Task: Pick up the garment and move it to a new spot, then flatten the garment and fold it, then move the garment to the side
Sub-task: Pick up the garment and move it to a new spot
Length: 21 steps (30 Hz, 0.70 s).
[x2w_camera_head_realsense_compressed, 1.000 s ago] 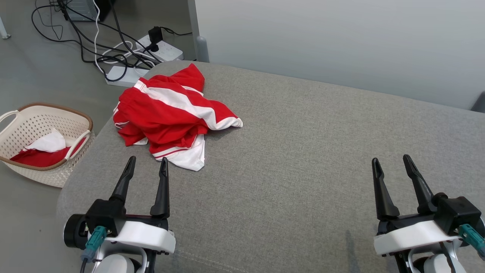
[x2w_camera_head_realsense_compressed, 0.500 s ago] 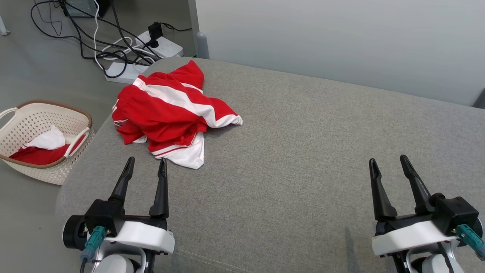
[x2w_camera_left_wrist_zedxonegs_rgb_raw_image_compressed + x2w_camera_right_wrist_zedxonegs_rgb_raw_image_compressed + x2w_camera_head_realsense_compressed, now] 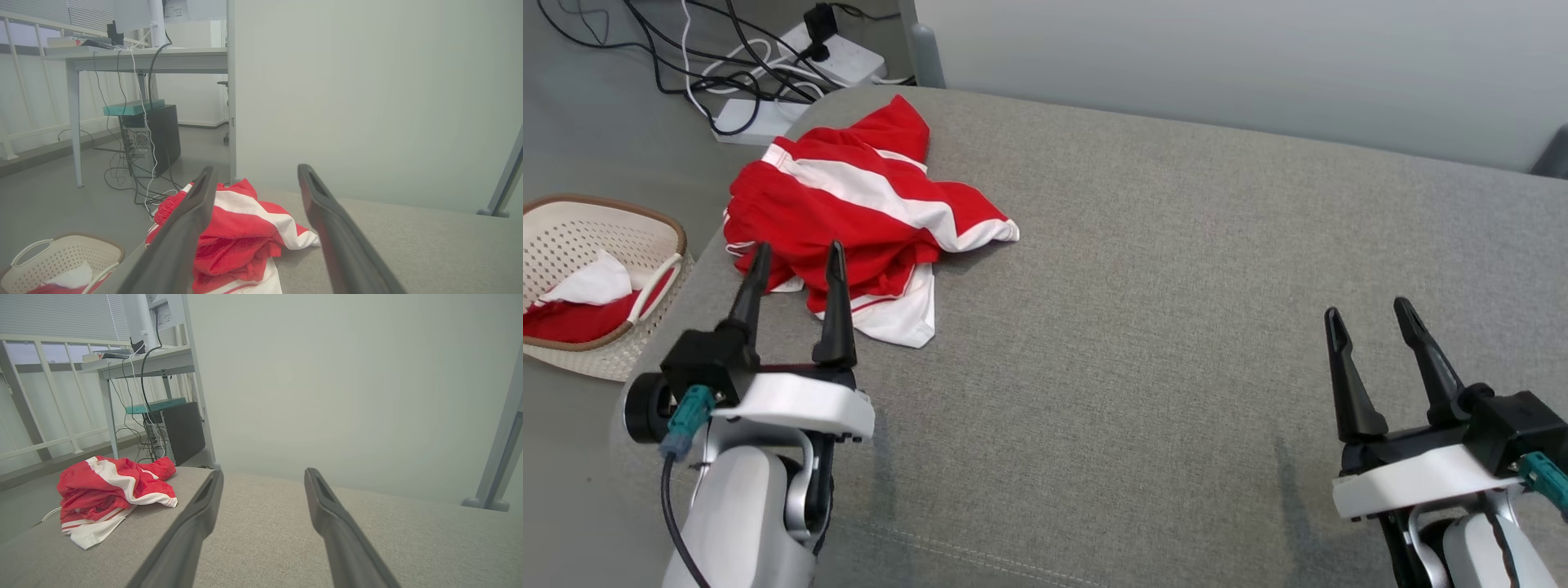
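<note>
A crumpled red and white garment (image 3: 849, 212) lies in a heap at the far left of the grey cushioned surface (image 3: 1176, 310). My left gripper (image 3: 796, 251) hangs open just in front of the heap, its fingertips level with the near edge of the cloth and nothing between them. The left wrist view has the garment (image 3: 241, 237) straight ahead between the spread fingers. Far off at the lower right, my right gripper (image 3: 1368, 314) stands open over bare cushion. From the right wrist the garment (image 3: 110, 494) sits well off to the left.
A white woven basket (image 3: 556, 245) with red and white cloth inside stands on the floor left of the cushion. Cables and power strips (image 3: 792, 57) lie on the floor behind the far left corner. A pale wall (image 3: 1258, 65) runs along the back edge.
My left gripper has advanced toward the garment, its tips now at the heap's near edge. The head camera has shifted, sliding the whole scene left and up. The right gripper holds its place.
</note>
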Tool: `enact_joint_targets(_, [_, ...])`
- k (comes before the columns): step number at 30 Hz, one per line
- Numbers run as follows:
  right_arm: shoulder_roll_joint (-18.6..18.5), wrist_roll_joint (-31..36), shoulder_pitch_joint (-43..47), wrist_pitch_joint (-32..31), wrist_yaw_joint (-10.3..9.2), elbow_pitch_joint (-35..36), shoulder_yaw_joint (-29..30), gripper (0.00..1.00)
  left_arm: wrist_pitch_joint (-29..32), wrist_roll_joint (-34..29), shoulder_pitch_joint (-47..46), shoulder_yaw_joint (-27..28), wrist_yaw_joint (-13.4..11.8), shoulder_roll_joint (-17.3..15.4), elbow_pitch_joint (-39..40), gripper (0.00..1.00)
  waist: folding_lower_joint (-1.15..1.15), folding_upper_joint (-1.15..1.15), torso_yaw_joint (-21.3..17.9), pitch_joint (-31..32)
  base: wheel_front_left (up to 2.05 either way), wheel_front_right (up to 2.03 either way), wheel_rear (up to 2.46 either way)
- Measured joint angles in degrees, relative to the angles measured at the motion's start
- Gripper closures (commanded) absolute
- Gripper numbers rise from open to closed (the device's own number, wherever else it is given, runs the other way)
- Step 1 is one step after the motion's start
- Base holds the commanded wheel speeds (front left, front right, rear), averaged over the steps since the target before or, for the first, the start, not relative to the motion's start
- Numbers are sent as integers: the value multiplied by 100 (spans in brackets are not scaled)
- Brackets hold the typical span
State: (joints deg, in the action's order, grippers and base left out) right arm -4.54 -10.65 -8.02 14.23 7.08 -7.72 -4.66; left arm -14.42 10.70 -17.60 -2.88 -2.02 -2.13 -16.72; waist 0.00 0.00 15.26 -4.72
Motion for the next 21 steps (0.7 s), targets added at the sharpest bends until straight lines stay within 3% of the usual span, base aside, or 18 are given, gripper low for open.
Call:
enact_joint_targets(14, [-361,-26,-699,1,0,125,-327,0,0,121,-1801,294,94,80,-2091,0,0,0,-409,-831,0,0,0])
enact_joint_targets(21, [-494,-116,-917,1,0,133,-514,0,0,16,-2447,376,43,-79,-3134,0,0,0,-716,-1168,0,0,0])
